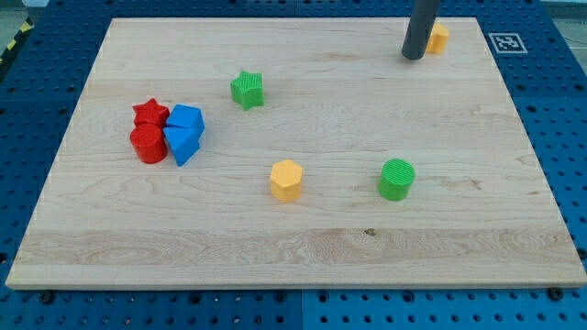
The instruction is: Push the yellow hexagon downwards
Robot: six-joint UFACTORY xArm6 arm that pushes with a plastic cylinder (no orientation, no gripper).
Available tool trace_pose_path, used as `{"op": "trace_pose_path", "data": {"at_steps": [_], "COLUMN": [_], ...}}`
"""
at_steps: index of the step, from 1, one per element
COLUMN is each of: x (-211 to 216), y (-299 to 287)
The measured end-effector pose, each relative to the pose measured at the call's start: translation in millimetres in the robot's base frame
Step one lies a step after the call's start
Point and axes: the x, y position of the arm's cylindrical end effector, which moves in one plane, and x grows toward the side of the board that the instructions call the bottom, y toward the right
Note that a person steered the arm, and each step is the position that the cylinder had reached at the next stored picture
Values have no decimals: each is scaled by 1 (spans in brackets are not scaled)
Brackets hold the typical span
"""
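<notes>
The yellow hexagon (286,180) stands a little below the middle of the wooden board (303,247). My tip (413,57) is at the view's top right, far above and to the right of the hexagon. It stands just left of a second yellow block (439,38), whose left part the rod hides and whose shape I cannot make out.
A green star (247,89) lies up and left of the hexagon. A green cylinder (396,179) stands to its right. At the left, a red star (150,114), a red cylinder (148,145) and two blue blocks (184,133) cluster together.
</notes>
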Motion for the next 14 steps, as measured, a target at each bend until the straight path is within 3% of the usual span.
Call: {"op": "trace_pose_path", "data": {"at_steps": [5, 7, 11, 12, 14], "x": [-15, 31, 40, 40, -4], "y": [31, 32, 43, 49, 52]}}
